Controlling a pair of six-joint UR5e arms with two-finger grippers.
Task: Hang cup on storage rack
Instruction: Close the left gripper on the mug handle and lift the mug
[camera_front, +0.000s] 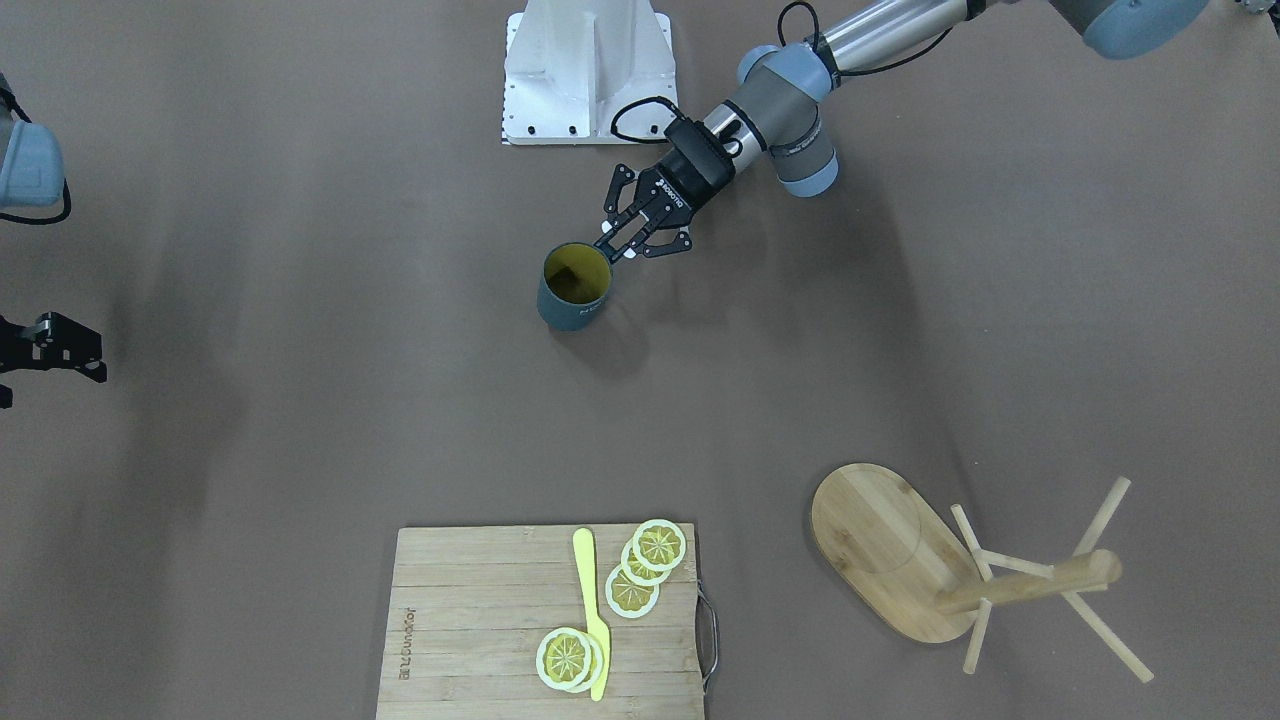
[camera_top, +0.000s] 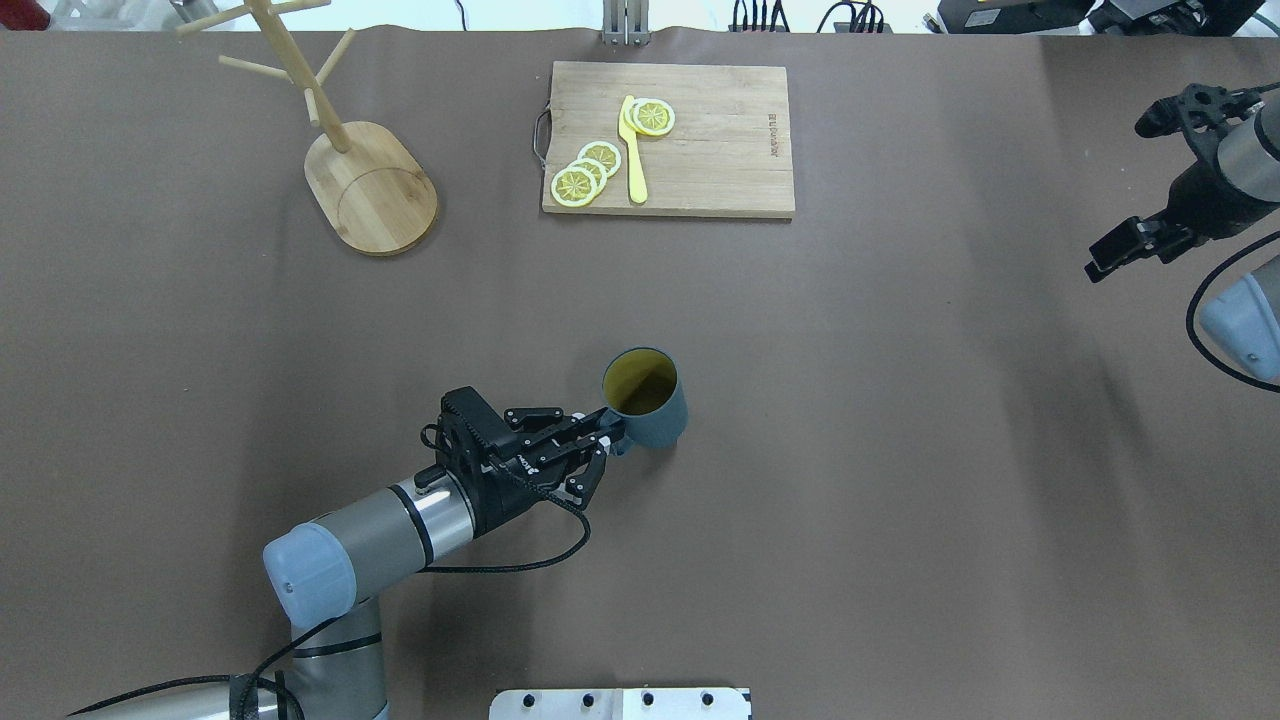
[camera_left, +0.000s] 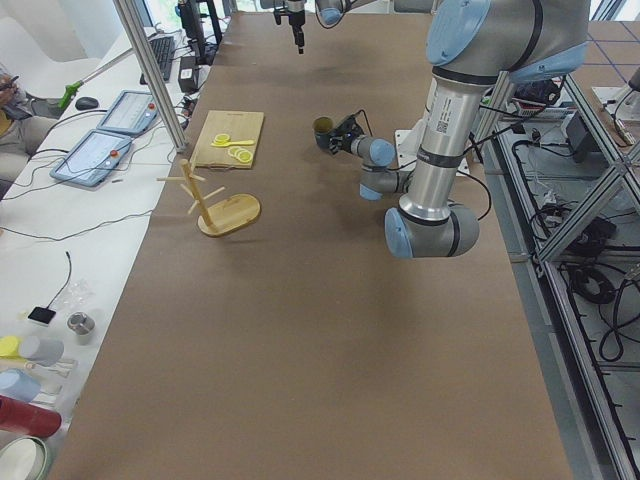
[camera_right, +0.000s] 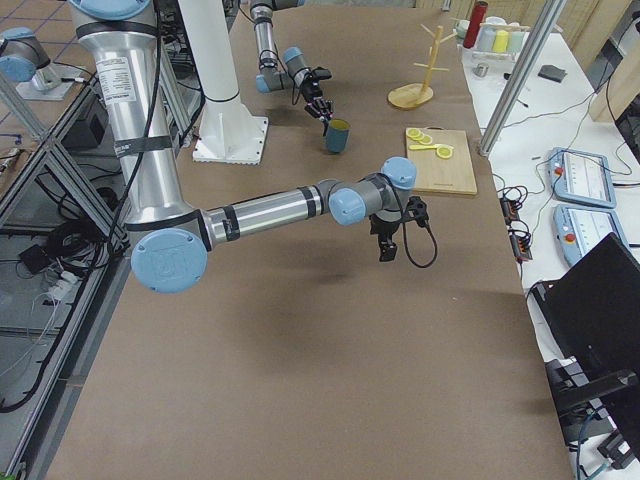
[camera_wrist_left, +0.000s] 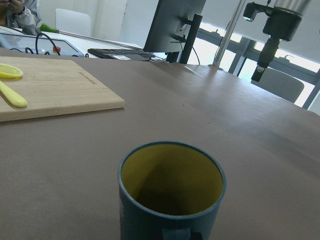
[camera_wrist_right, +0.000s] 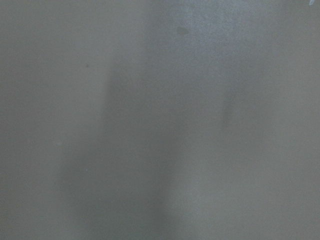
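The cup (camera_top: 648, 402) is upright on the surface (camera_top: 900, 450); jaws of the left gripper (camera_top: 610, 432) pinch its handle (camera_wrist_left: 176, 234). We should lift straight, then carry toward the storage rack (camera_top: 370, 185) at ten o'clock, loop leading.

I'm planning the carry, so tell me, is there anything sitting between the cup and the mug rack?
Nothing visible. The cup, gripped at its handle by the left gripper, and the storage rack have only a bare stretch of table between them. The cutting board lies off to one side of that line.
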